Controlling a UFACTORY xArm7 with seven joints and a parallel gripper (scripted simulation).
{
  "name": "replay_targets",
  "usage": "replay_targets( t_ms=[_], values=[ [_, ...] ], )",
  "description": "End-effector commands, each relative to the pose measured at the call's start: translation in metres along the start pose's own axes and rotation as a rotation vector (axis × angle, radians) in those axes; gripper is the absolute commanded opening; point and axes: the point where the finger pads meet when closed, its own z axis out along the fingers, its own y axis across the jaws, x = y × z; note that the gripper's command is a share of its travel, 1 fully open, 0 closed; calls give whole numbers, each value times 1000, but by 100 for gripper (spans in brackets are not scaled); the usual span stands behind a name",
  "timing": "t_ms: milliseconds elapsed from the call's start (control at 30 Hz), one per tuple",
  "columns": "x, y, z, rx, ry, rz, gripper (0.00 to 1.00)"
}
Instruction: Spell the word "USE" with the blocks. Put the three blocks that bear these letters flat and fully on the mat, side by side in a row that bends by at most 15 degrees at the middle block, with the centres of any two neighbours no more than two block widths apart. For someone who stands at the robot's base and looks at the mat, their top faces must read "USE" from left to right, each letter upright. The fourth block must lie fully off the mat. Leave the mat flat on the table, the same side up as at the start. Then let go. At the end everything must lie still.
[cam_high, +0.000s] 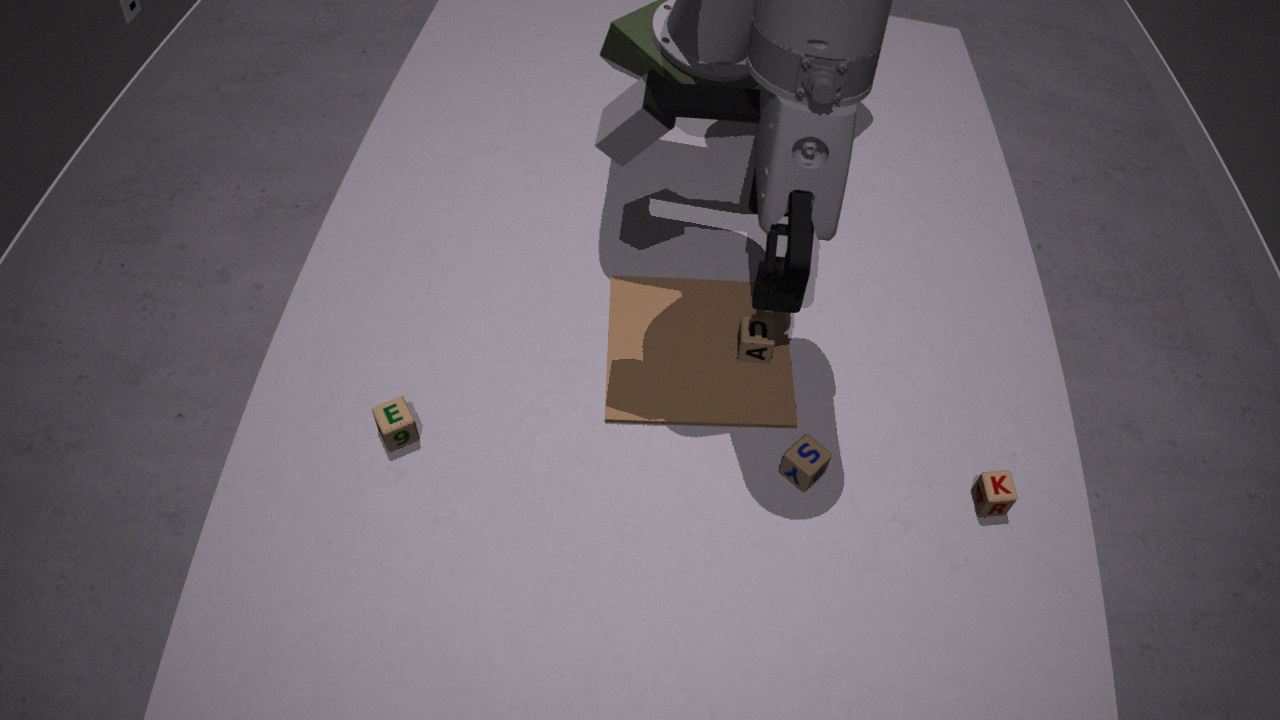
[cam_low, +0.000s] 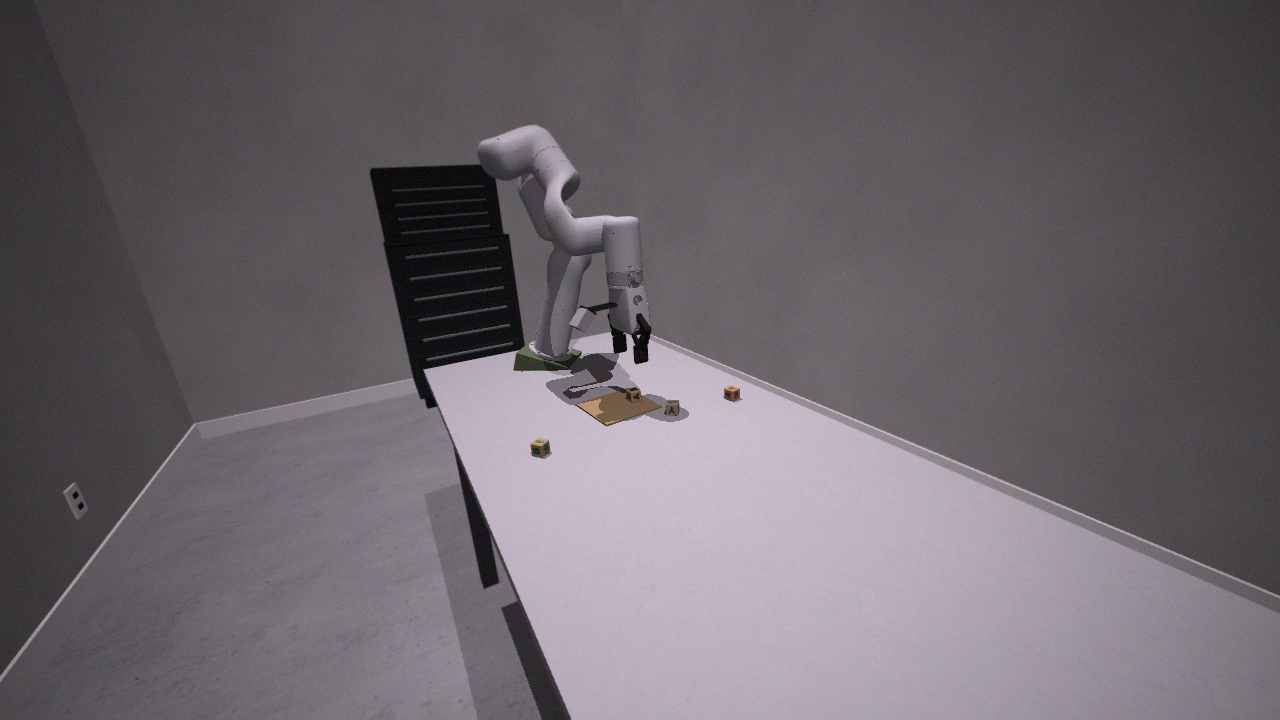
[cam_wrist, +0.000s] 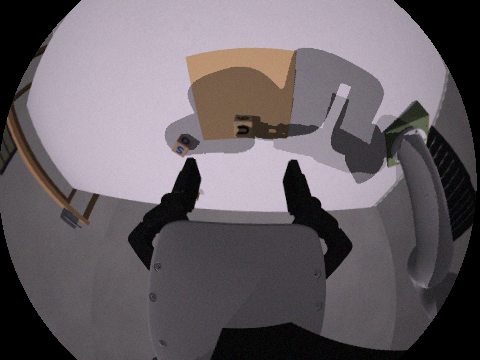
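Tool wide, empty, above U block on mat. Next, likely: back down over U block.

White rounded arm on a green base, screwed wrist collar, black claw

Long white table carries a flat tan square mat near the arm's green base wedge. Directly on the tabletop: wooden cube with green E far left of mat, wooden cube with blue S just off the mat's near right corner, wooden cube with red K further right.
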Motion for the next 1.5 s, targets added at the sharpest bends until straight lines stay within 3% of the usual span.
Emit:
replay_targets(
  t_ms=[0,600,1467],
  values=[
    [0,-1,-1,3,0,2,100],
    [1,-16,-5,2,9,351,100],
    [-4,-47,-7,8,17,1033,100]
  ],
)
